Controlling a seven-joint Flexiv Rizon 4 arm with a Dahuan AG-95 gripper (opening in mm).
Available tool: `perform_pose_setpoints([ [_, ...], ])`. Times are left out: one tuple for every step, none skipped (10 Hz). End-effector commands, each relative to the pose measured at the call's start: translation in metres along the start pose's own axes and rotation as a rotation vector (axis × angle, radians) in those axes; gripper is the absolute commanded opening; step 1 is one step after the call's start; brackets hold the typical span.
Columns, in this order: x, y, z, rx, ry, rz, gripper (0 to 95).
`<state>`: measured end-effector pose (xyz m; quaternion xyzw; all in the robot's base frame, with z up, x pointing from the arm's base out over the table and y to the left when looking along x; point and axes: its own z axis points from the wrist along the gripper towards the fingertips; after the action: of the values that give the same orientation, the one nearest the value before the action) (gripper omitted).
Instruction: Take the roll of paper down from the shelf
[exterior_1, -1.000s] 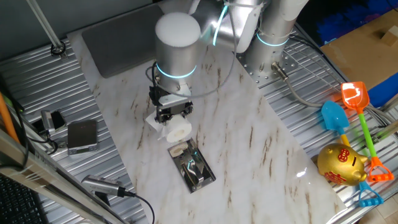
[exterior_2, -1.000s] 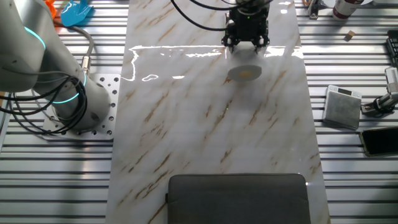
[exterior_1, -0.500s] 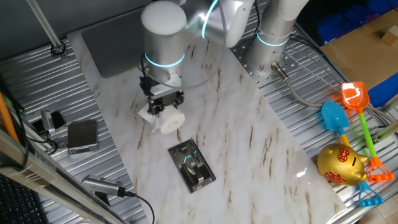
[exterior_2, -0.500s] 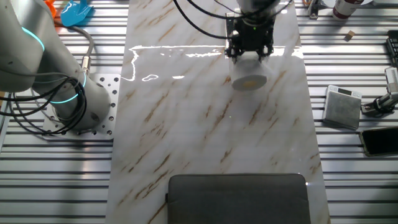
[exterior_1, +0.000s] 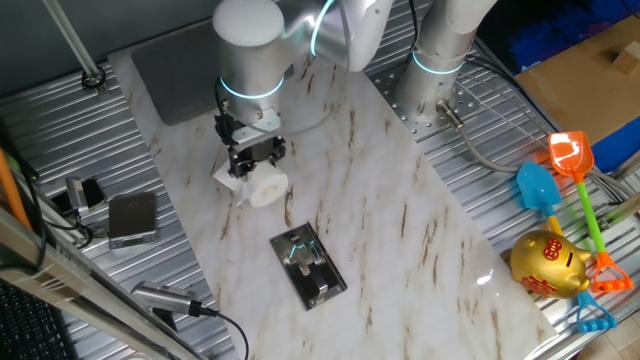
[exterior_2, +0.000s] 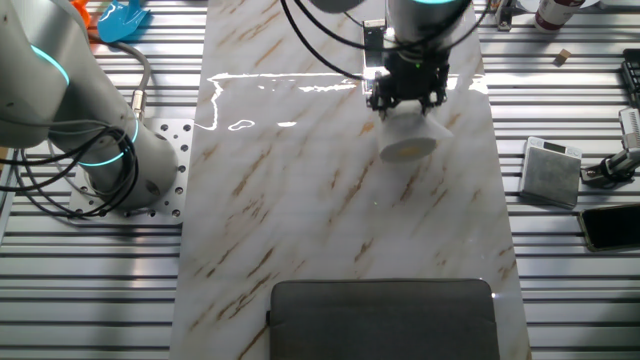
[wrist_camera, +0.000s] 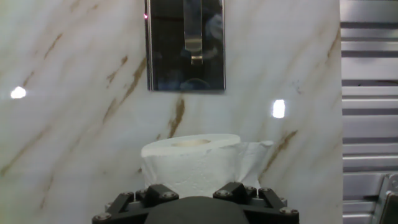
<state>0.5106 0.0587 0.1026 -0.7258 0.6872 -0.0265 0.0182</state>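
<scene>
Roll of paper (exterior_1: 266, 189) now carried clear of shelf (exterior_1: 309, 265), w/ gripper (exterior_1: 254, 166) fingers pinching it, roll hanging just below fingertips, shelf left bare well ahead of them — removal prob. done, set-down on tabletop (exterior_1: 380, 200) remaining.

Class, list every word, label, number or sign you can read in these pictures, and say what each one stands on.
No text can be read.
Gold piggy bank: red marks on its side, too blurred to read.
Orange toy shovel: a pale patch, with no legible letters.
Roll of paper, held in the gripper: plain white.
Shelf: only reflections.
</scene>
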Motion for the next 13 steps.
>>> perform_pose_setpoints([
  [0.0063, -0.0005, 0.0010, -0.004, 0.007, -0.006, 0.0],
  [0.0086, -0.0015, 0.0025, -0.005, 0.006, -0.007, 0.0],
  [0.0105, -0.0022, 0.0040, -0.006, 0.007, -0.001, 0.0],
  [0.0112, -0.0029, 0.0049, -0.008, 0.009, 0.007, 0.0],
  [0.0111, -0.0039, 0.0059, -0.009, 0.012, 0.008, 0.0],
  [0.0110, -0.0046, 0.0069, -0.011, 0.012, 0.009, 0.0],
  [0.0109, -0.0049, 0.0079, -0.013, 0.012, 0.011, 0.0],
  [0.0109, -0.0049, 0.0082, -0.014, 0.013, 0.011, 0.0],
  [0.0109, -0.0050, 0.0092, -0.016, 0.016, 0.011, 0.0],
  [0.0110, -0.0053, 0.0091, -0.016, 0.019, 0.011, 0.0],
  [0.0110, -0.0060, 0.0089, -0.018, 0.020, 0.009, 0.0],
  [0.0110, -0.0060, 0.0089, -0.018, 0.018, 0.009, 0.0],
  [0.0110, -0.0061, 0.0089, -0.018, 0.019, 0.008, 0.0],
])
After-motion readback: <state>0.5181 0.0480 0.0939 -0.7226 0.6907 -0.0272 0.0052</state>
